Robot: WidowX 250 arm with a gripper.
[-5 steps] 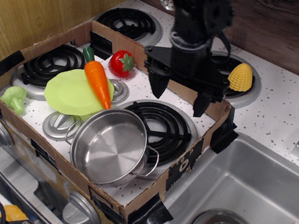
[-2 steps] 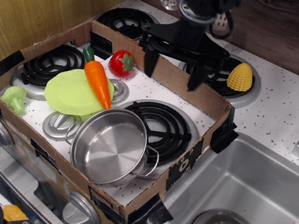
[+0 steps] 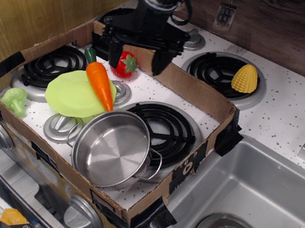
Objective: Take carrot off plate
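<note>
The orange carrot (image 3: pixel 101 83) lies with its tapered end over the right edge of the lime-green plate (image 3: pixel 72 95), its green stem pointing to the back. The plate rests on the stove top inside a cardboard box. My gripper (image 3: pixel 135 61) is open, its two black fingers pointing down, one finger (image 3: pixel 113 55) just to the left and the other (image 3: pixel 158 63) to the right of the red tomato (image 3: pixel 126 65). It hovers above the back of the box and holds nothing.
A steel pot (image 3: pixel 112 148) stands at the box's front, touching the plate's edge. Green broccoli (image 3: pixel 15 100) lies at the left. Yellow corn (image 3: pixel 245 78) sits on the back right burner. The cardboard walls (image 3: pixel 201 95) ring the stove. A sink (image 3: pixel 255 198) lies to the right.
My gripper has swung left along the back of the box, from over the right rear burner to above the tomato. It stays open. The carrot and plate have not moved.
</note>
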